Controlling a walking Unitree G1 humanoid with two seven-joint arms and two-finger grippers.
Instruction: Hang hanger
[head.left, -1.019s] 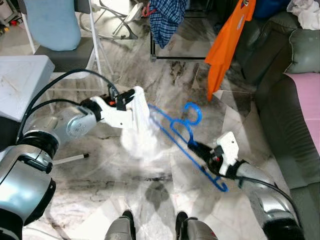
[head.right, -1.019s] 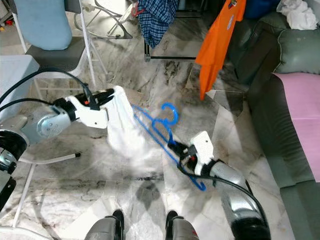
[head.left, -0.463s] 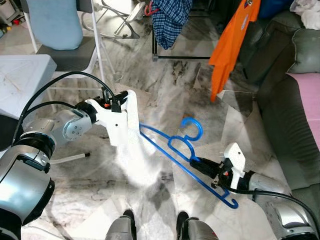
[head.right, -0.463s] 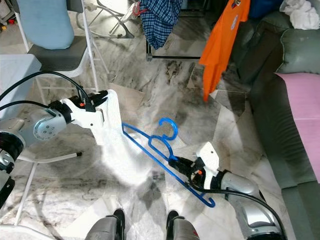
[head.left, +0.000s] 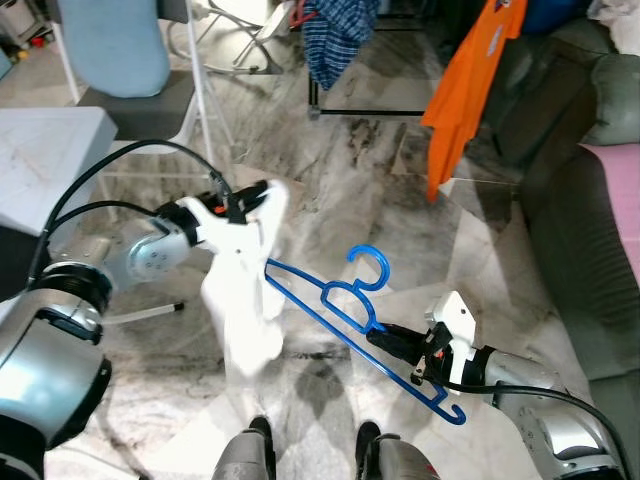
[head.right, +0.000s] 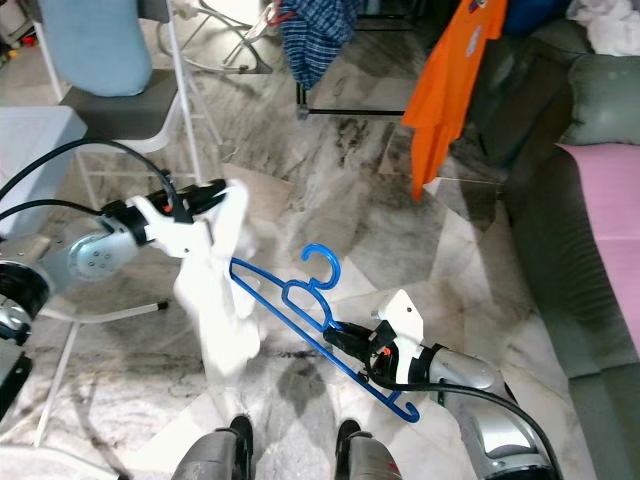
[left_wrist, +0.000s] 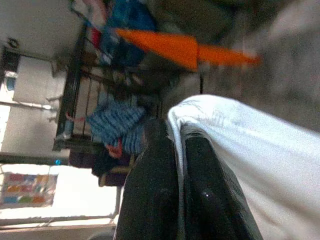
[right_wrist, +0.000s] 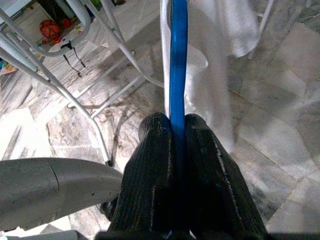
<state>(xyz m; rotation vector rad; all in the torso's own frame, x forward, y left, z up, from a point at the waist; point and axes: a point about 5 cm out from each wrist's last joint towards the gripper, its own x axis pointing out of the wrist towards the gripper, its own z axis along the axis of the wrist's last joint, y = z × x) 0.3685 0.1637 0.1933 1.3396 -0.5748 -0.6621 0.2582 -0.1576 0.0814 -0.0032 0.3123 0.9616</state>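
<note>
Two pairs of jaws are working here, and both are closed on something. The right gripper (right_wrist: 172, 131) is pinching one sloping shoulder of the blue hanger (head.left: 352, 312) tightly between its black fingers (right_wrist: 150, 165), low in front of the robot and above the marble floor (head.left: 330, 170). The left gripper (left_wrist: 176, 150) is clamping an edge of the white garment (head.left: 243, 300), which is hanging down from it in a long fold, a little blurred.

One end of the hanger is reaching to the cloth beside the left gripper; I cannot tell if it is already inside the garment or only touching it. The hook is pointing up and away from the robot.

I am judging that the robot is still dressing the hanger, so the hanging itself is not yet begun. The next move is probably asking for the hanger arm to slide into the opening of the garment while the left jaws are keeping the cloth spread, and then for carrying all to the dark clothes rack (head.left: 350, 112) further ahead, well apart from the grippers.

On that rack a blue checked shirt (head.left: 335, 35) and an orange shirt (head.left: 462, 95) are hanging. No container with things inside is in sight. A white folding chair (head.left: 195, 95) is standing to the left, a dark sofa (head.left: 590, 190) to the right.
</note>
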